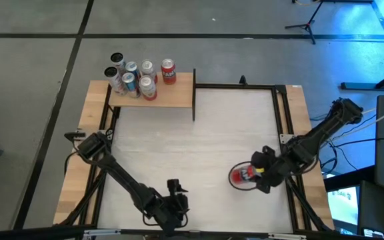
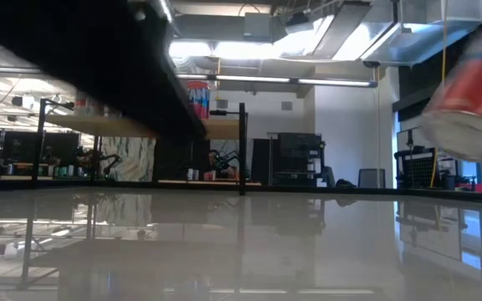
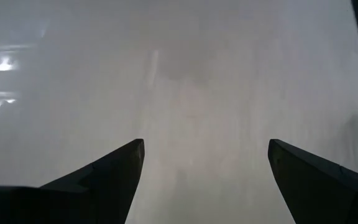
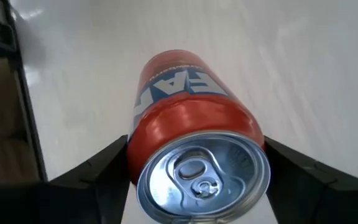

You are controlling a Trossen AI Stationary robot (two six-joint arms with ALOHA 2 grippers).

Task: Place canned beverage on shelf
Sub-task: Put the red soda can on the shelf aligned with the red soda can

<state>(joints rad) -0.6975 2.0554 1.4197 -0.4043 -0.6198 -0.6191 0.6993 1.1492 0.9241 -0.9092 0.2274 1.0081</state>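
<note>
A red canned beverage (image 4: 194, 118) sits between the fingers of my right gripper (image 4: 196, 142), its silver pull-tab top facing the wrist camera. From above, the can (image 1: 243, 175) and right gripper (image 1: 259, 175) are over the table's near right part. The low view shows the can (image 2: 475, 92) off the tabletop. The shelf (image 1: 172, 99), a tan board at the far left, carries several upright cans (image 1: 139, 77), one of them red (image 1: 169, 71). My left gripper (image 1: 176, 193) stands open near the front edge, with only white tabletop between its fingers (image 3: 206, 143). My right gripper pinches the can's red side wall (image 4: 135, 146) near its top end, one finger (image 4: 98, 174) on each side. The fingers slant steeply down from the table's right, roughly along the can. The can is lifted clear and tilted, its bottom end (image 2: 467, 134) lowest.
A black metal frame (image 1: 245, 85) runs along the far edge and down both sides, with wooden side strips (image 1: 79, 167) outside it. A black post (image 1: 194, 107) stands at the shelf's right end. White tabletop (image 1: 199, 140) lies between the can and the shelf.
</note>
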